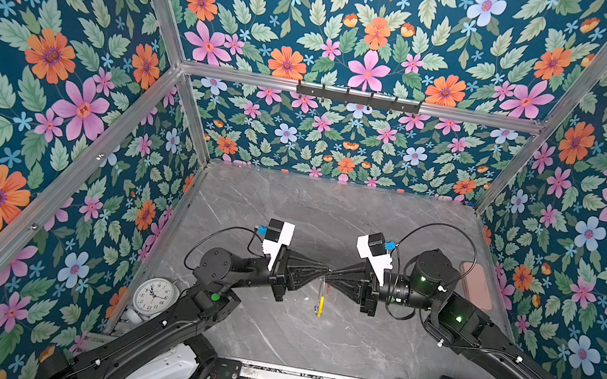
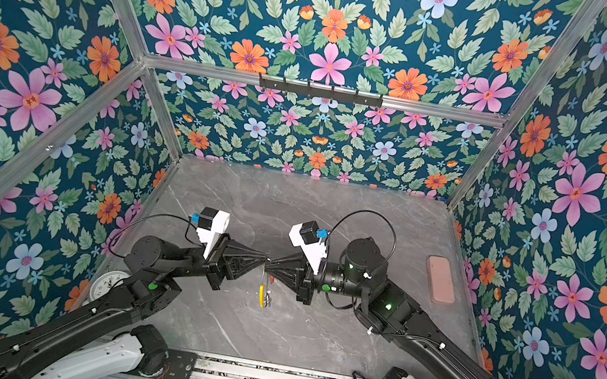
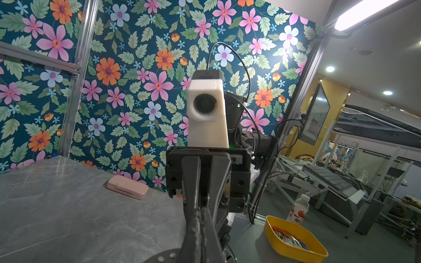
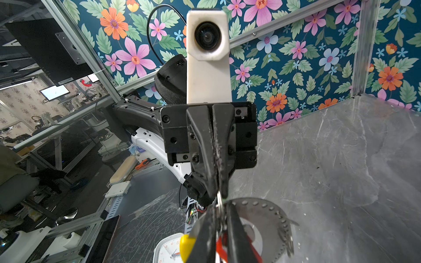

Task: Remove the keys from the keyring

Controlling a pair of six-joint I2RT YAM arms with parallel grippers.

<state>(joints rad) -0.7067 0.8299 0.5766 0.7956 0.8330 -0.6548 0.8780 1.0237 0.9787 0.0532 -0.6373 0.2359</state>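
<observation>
Tip to tip above the desk (image 1: 309, 217), the left hand (image 1: 322, 277) and right hand (image 1: 332, 278) both clamp the top of the hanging keyring (image 1: 321, 302).

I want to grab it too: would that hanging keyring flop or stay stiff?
Probably stiff: the keyring hangs as a straight hoop below the left gripper. Likely light: a fingertip pinch carries it. Its red tag would probably dangle and swing.

The keyring (image 1: 320, 302) hangs edge-on in both top views, its keys (image 4: 220, 248) too small to tell. Left of it, the left arm (image 2: 94, 316) half hides the clock (image 2: 107, 282).
</observation>
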